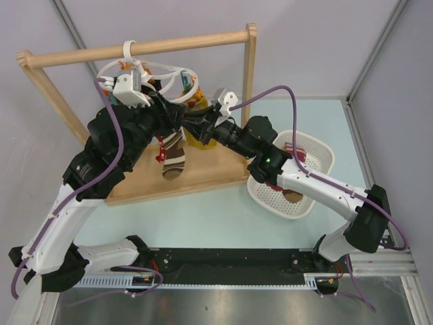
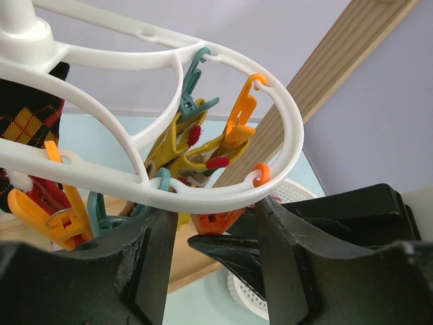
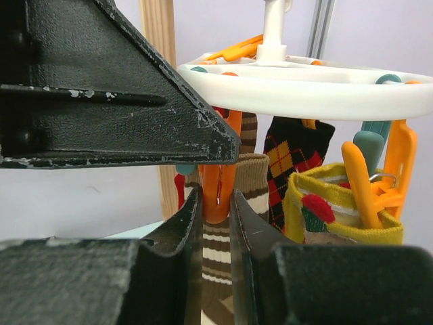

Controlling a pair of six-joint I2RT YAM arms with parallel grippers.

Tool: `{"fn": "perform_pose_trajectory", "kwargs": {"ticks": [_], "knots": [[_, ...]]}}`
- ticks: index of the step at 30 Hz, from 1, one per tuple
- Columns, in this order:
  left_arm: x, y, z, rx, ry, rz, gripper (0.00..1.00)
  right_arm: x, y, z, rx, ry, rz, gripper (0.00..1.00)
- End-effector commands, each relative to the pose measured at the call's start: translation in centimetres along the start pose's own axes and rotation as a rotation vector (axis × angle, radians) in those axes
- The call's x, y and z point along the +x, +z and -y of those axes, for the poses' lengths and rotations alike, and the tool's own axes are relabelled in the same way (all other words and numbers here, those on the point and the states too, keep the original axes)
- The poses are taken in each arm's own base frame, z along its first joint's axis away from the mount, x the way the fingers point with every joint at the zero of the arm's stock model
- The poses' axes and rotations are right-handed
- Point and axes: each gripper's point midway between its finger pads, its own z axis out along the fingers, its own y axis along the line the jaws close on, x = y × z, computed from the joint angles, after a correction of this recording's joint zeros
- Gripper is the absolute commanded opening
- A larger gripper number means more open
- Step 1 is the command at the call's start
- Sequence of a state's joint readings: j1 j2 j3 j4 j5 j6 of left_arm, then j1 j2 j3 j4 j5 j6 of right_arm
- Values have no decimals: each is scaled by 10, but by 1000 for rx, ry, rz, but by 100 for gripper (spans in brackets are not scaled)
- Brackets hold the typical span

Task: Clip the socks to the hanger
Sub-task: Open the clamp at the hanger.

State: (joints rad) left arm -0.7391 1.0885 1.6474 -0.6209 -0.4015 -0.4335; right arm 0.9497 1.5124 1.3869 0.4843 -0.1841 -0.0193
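Pale teal tabletop (image 1: 203, 217), smooth and matte; on it at the right sat a white perforated basket (image 1: 270, 200), rounded, with scraps of red and brown knit inside. Beyond stood the wooden rail frame (image 1: 142, 46) of pale grained timber; the hanger (image 2: 203, 198), a glossy white plastic oval with a double ring, hung from the rail by its hook. Right gripper (image 3: 215, 198), fingers black and pebbled, was pinched onto the lower end of an orange peg (image 3: 218, 179) under the ring. Left gripper (image 2: 213, 211) stood spread apart, tips just below the hanger rim, gripping nothing. Brown sock (image 3: 252, 186), ribbed with cream stripes, dangled just behind that peg; could not tell whether the peg bit it. Mustard-yellow sock (image 3: 325, 217) and black argyle sock (image 3: 294, 152) hung beside it.
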Motion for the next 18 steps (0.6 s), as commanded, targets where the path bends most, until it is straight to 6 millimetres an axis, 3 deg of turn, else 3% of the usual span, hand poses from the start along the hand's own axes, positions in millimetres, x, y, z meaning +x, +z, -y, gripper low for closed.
{"fn": "perform_pose_trajectory", "kwargs": {"ticks": [1, 8, 18], "knots": [[-17, 6, 4, 14, 23, 85, 53, -21, -2, -15, -45, -4, 56, 0], [-12, 14, 7, 37, 62, 101, 49, -20, -4, -15, -46, 8, 46, 0], [-26, 7, 2, 34, 87, 182, 42, -16, -5, -15, -43, 16, 22, 0]]}}
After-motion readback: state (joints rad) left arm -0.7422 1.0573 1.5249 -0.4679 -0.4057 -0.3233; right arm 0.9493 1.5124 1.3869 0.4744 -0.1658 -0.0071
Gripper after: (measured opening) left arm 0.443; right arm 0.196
